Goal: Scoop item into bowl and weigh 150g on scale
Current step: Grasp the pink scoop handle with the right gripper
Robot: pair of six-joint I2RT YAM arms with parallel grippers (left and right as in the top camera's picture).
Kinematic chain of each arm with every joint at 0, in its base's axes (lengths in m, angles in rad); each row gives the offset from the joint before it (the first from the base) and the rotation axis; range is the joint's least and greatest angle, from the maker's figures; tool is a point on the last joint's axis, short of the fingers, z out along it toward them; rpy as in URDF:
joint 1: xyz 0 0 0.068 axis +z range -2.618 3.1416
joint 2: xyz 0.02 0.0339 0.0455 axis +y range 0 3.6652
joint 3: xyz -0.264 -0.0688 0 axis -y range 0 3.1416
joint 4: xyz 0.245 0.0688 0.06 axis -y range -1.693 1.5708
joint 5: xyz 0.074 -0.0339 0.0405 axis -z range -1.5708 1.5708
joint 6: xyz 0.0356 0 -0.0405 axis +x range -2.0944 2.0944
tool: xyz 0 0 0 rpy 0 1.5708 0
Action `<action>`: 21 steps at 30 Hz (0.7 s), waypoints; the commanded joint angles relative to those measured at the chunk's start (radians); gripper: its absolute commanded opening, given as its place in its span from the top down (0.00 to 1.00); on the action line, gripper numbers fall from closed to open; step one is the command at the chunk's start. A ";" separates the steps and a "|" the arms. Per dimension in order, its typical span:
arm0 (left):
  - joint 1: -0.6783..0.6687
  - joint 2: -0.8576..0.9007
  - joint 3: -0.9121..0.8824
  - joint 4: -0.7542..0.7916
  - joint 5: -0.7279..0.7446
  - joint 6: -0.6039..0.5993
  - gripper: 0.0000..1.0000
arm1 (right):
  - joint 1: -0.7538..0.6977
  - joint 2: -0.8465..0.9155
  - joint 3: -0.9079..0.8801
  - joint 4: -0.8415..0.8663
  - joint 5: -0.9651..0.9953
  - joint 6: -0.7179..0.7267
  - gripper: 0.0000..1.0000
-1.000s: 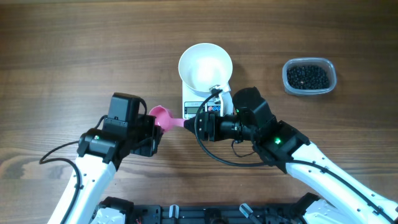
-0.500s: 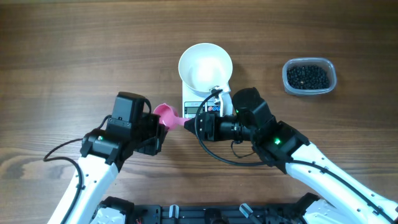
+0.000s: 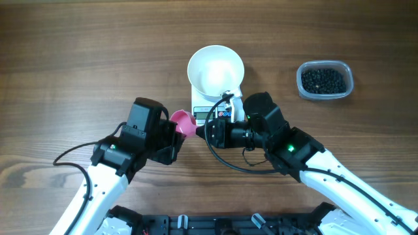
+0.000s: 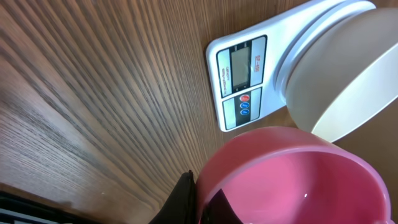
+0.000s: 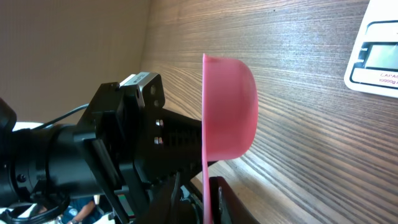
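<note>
Clamping the cup rim of the pink scoop [image 3: 183, 121], the left gripper [image 3: 176, 132] has its jaws pressed tight on it, facing the right gripper [image 3: 201, 128]. The right's fingers [image 5: 224, 202] closely flank the scoop's handle; whether they pinch it I cannot tell. Just beside the right gripper lies the scale [image 3: 204, 111] bearing the white bowl [image 3: 194, 65]. The black beans [image 3: 321, 79] sit in a clear tub [image 3: 351, 79] well off to its right.

**Bowl empty on scale, beans apart**

The white bowl [image 3: 216, 70] stands upright and empty on the far end of the white scale [image 3: 205, 112], whose display and three buttons stay uncovered. The black beans [image 3: 322, 79] lie in a clear tub [image 3: 348, 85] well to the right. The pink scoop [image 3: 183, 122] is empty, just beside the scale.
</note>
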 commanded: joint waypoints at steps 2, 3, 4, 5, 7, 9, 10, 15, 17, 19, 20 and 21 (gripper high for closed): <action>-0.022 0.004 -0.005 0.006 0.001 -0.022 0.96 | 0.005 0.010 0.014 0.013 -0.008 0.014 0.82; -0.023 0.004 -0.005 0.006 0.002 -0.022 0.96 | 0.005 0.011 0.014 0.013 -0.008 0.014 0.83; -0.023 0.004 -0.005 0.006 0.001 -0.021 0.96 | 0.005 0.011 0.014 0.013 -0.008 0.014 0.83; -0.023 0.004 -0.005 0.006 0.002 -0.020 0.96 | 0.005 0.010 0.014 0.013 -0.008 0.014 0.85; -0.023 0.004 -0.005 0.006 0.001 -0.016 0.96 | 0.005 0.010 0.014 0.013 -0.008 0.014 0.87; -0.023 0.004 -0.005 0.006 0.002 -0.013 0.96 | 0.005 0.011 0.014 0.013 -0.008 0.012 0.87; -0.023 0.004 -0.005 0.006 0.002 -0.010 0.96 | 0.005 0.011 0.014 0.013 -0.008 0.011 0.87; -0.023 0.004 -0.005 0.003 0.003 -0.010 0.96 | 0.005 0.011 0.014 0.013 -0.008 0.011 0.87; -0.023 0.004 -0.005 0.001 0.002 -0.006 0.96 | 0.005 0.011 0.014 0.013 -0.008 0.011 0.92; -0.023 0.004 -0.005 -0.005 0.002 -0.006 0.96 | 0.005 0.010 0.014 0.013 -0.008 0.011 0.95; -0.023 0.004 -0.005 -0.008 0.002 -0.006 0.96 | 0.005 0.011 0.014 0.013 -0.008 0.011 0.95; -0.023 0.004 -0.005 -0.011 0.002 -0.006 0.96 | 0.005 0.010 0.014 0.013 -0.008 0.011 0.96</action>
